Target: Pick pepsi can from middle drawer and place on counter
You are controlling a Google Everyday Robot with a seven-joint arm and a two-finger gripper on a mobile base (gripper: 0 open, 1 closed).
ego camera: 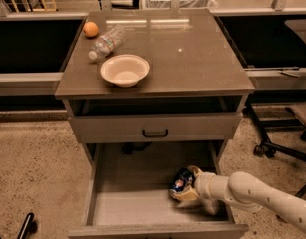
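The pepsi can (178,184), blue with a red-and-white logo, lies tilted at the right side of the open middle drawer (127,205). My gripper (185,184) reaches into the drawer from the right on a white arm. Its pale fingers (195,171) sit above and below the can and press against it. The can is low over the pale drawer floor. The counter (192,59) is the glossy brown-grey top of the cabinet, above the drawer.
On the counter's left part are a white bowl (124,69), a clear water bottle (105,43) lying down and an orange (90,29). A shut drawer front with a black handle (155,133) hangs over the open drawer. An office chair base (277,146) stands to the right.
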